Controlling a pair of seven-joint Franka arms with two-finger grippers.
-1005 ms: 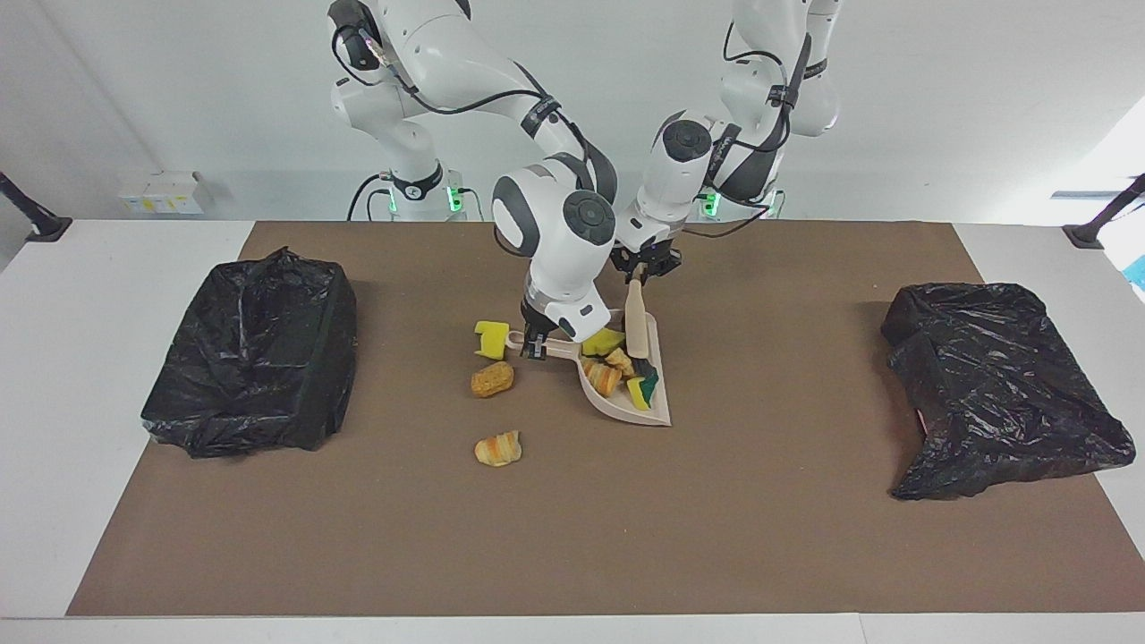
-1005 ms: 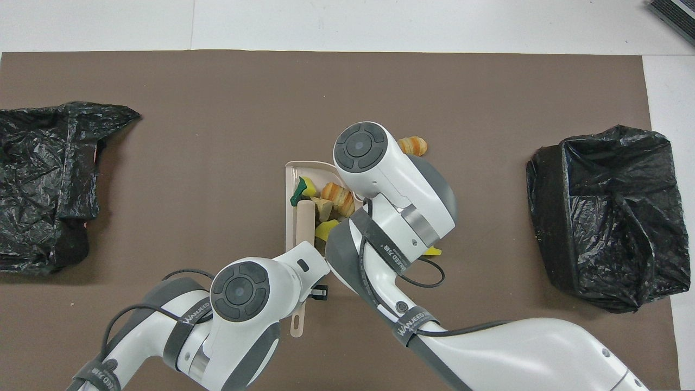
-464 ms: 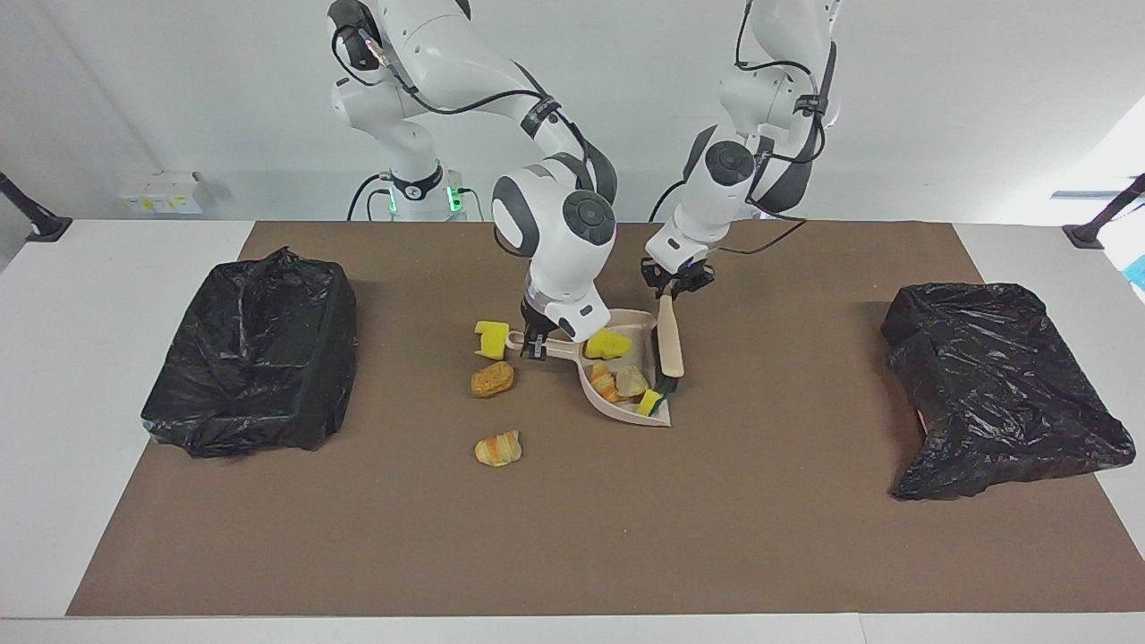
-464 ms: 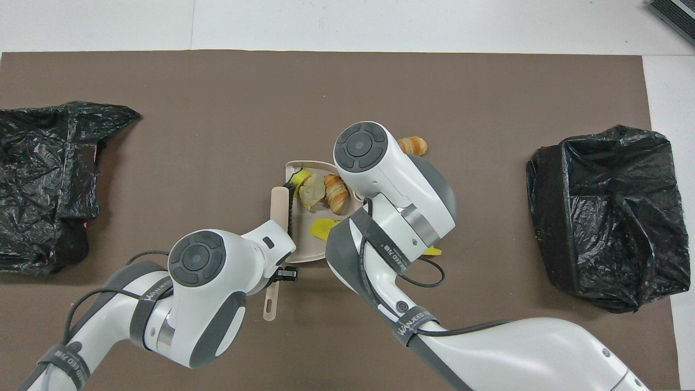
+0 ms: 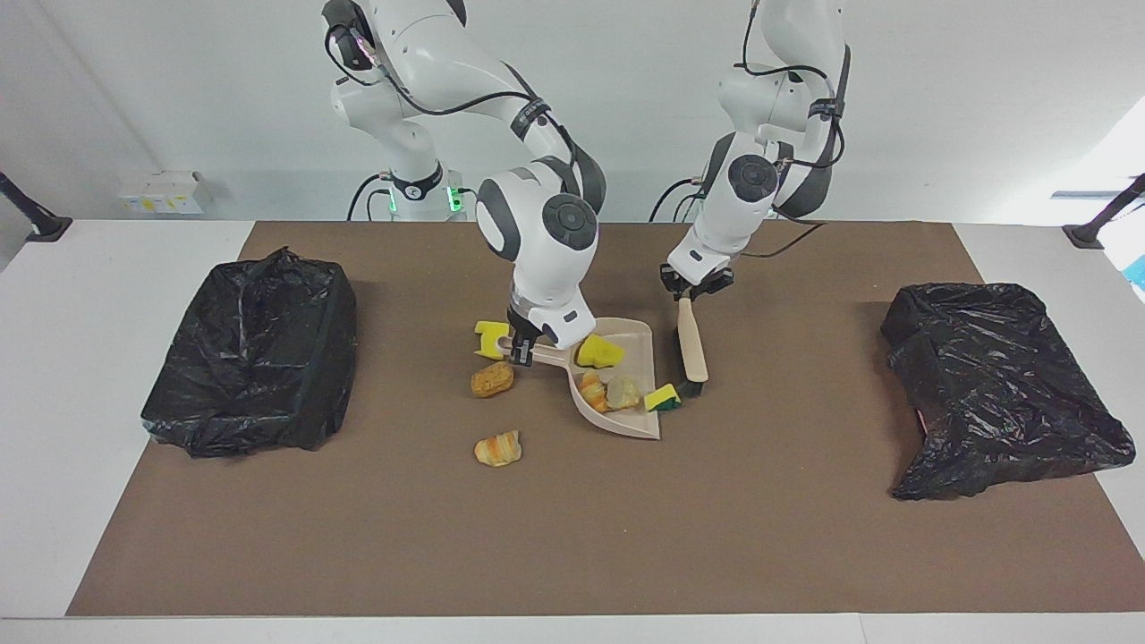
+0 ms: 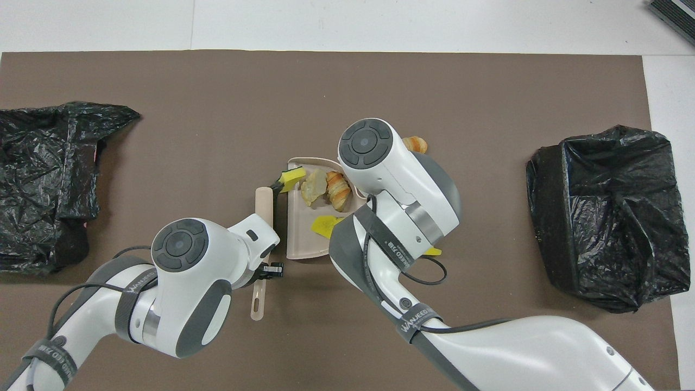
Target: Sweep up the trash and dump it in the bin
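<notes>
My right gripper [image 5: 521, 349] is shut on the handle of the beige dustpan [image 5: 636, 354], which lies mid-table. In the pan are a yellow sponge [image 5: 599, 351], a striped bread lump [image 5: 590, 391] and a tan lump [image 5: 623, 391]. A yellow-green sponge [image 5: 662, 398] sits at the pan's open lip. My left gripper [image 5: 696, 288] is shut on the brush [image 5: 691, 340], which stands beside the pan, toward the left arm's end. Beside the pan handle, toward the right arm's end, lie a yellow chunk [image 5: 490, 338], a brown lump [image 5: 492, 379] and a striped croissant [image 5: 497, 448]. In the overhead view the brush [image 6: 263, 203] stands beside the pan [image 6: 301, 239].
A bin lined with a black bag [image 5: 255, 353] stands at the right arm's end of the brown mat. A second black-bagged bin [image 5: 1002, 385] stands at the left arm's end. In the overhead view my right arm hides its own gripper and the pan handle.
My left gripper drew the brush out of the pan toward the left arm's end. The yellow-green sponge slid to the pan's lip. The pan turned slightly.
</notes>
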